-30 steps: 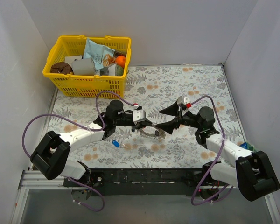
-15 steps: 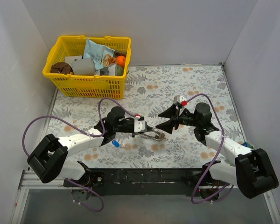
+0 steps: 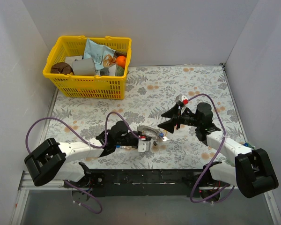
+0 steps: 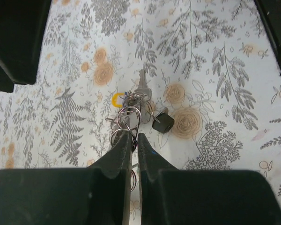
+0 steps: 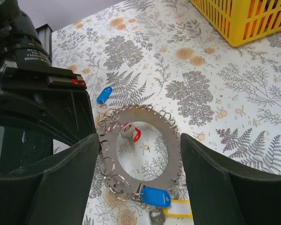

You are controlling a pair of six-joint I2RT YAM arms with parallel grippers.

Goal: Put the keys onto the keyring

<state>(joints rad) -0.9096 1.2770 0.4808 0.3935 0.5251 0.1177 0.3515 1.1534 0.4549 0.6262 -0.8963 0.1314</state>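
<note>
Fern-and-flower print covers the tabletop (image 3: pixel 187 89), boxed in by white walls, with a yellow basket (image 3: pixel 86 86) of odds and ends at the far left corner.

Your left tool (image 3: pixel 141 139) lies low near the front middle, its jaws pressed together on the rim of the keyring (image 3: pixel 148 131). From the left wrist you see the black fingers (image 4: pixel 117 154) nipping the thin plate edge-on. Beyond them sit a tangle of small wire loops, a silver key (image 4: pixel 141 84) pointing away, a black-headed key (image 4: pixel 162 123) just to the right and a small yellow loop (image 4: pixel 116 99) to the left.

Your right tool (image 3: pixel 166 119) faces it from the right with its jaws standing wide apart and nothing gripped. In the right wrist view the keyring's scalloped disc shows between the two fingers, ringed with wire loops. A red-capped key (image 5: pixel 130 132) shows inside its hole; you cannot tell whether it hangs from a loop. A blue-tagged key (image 5: pixel 155 197) sits at the disc's near edge. One blue-capped key (image 5: pixel 104 94) lies on the tabletop apart from the disc, beside the left arm.
</note>
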